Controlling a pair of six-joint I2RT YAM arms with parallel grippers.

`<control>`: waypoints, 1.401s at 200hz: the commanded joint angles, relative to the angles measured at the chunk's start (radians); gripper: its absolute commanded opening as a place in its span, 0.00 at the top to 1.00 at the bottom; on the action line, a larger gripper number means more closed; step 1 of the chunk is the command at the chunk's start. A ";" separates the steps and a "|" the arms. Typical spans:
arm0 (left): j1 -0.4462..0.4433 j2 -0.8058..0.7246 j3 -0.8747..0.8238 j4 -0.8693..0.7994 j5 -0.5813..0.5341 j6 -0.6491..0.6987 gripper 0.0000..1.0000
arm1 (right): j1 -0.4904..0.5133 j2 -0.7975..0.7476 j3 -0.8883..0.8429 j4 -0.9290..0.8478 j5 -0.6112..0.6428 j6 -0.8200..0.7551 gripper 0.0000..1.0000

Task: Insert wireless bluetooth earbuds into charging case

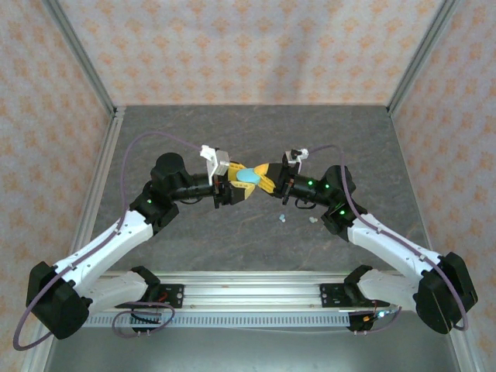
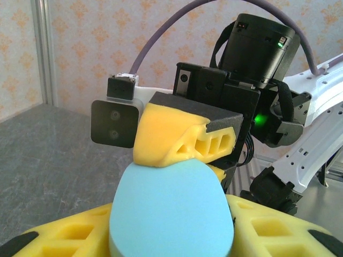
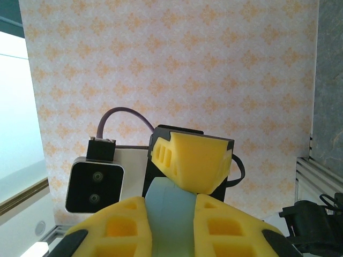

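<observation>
Earbuds, two tiny pale pieces, lie loose on the grey surface (image 1: 232, 139) below the jaws and on the side towards the arm bases; one earbud (image 1: 280, 219) is almost under the right jaws, the other earbud (image 1: 312, 220) sits further out beside the right forearm; both are well apart from the left jaws, so the right arm is the nearer; they are too small to tell which way their long axes run.

The light blue oval charging case (image 1: 249, 176) hangs in the air between the two sets of jaws, its long axis running roughly from one to the other; the right jaws are clamped on its flat faces, the case (image 3: 169, 214) showing edge-on between their yellow fingers (image 3: 120, 225); the left jaws flank its broad face (image 2: 171, 214), but whether they press on it or only stand beside it I cannot tell.

No seam or open lid shows, so the case looks closed; it probably has to be opened before either earbud goes in. Both arms are taken up with the case, so one would likely have to let go to reach down; nothing else lies on the surface between jaws and earbuds.
</observation>
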State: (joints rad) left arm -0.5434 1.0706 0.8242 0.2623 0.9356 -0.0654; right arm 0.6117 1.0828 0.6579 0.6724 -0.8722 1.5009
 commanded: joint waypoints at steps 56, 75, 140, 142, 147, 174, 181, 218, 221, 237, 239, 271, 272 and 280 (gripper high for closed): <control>-0.008 -0.030 0.026 -0.013 0.029 0.023 0.57 | -0.004 -0.004 -0.001 0.053 0.004 0.004 1.00; -0.008 -0.033 0.026 0.007 0.029 0.008 0.56 | -0.002 -0.005 -0.004 0.046 0.002 -0.002 1.00; -0.009 -0.031 0.029 0.040 0.028 -0.020 0.52 | -0.002 -0.004 -0.006 0.045 0.000 -0.006 1.00; -0.008 -0.030 0.029 0.039 0.028 -0.020 0.52 | -0.003 -0.004 -0.006 0.045 -0.001 -0.007 1.00; -0.009 -0.029 0.027 0.041 0.029 -0.022 0.52 | -0.003 -0.004 -0.006 0.046 -0.001 -0.006 1.00; -0.008 -0.027 0.026 0.056 0.027 -0.034 0.52 | -0.001 -0.005 -0.004 0.045 -0.003 -0.007 1.00; -0.009 -0.028 0.024 0.060 0.026 -0.036 0.52 | -0.001 -0.006 -0.004 0.045 -0.004 -0.008 1.00; -0.008 -0.024 0.028 0.060 0.034 -0.037 0.60 | 0.003 -0.009 -0.003 0.045 -0.001 -0.005 1.00; -0.008 -0.025 0.027 0.060 0.034 -0.037 0.61 | 0.002 -0.009 -0.003 0.045 0.001 -0.006 1.00; -0.009 -0.026 0.027 0.063 0.034 -0.037 0.68 | 0.004 -0.008 -0.002 0.042 -0.002 -0.008 1.00; -0.009 -0.027 0.026 0.064 0.035 -0.037 0.69 | 0.004 -0.008 -0.003 0.040 -0.002 -0.009 1.00; -0.007 -0.032 0.024 0.039 0.030 -0.024 0.83 | 0.004 -0.011 -0.004 -0.005 -0.008 -0.047 0.89; -0.008 -0.032 0.023 0.038 0.030 -0.024 0.83 | 0.003 -0.012 -0.004 -0.008 -0.008 -0.048 0.88; -0.009 -0.036 0.021 0.029 0.028 -0.018 0.85 | 0.003 -0.015 0.000 -0.036 -0.011 -0.073 0.83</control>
State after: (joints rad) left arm -0.5430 1.0668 0.8242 0.2558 0.9356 -0.0963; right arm 0.6125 1.0817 0.6579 0.6769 -0.8722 1.4921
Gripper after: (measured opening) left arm 0.369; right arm 0.172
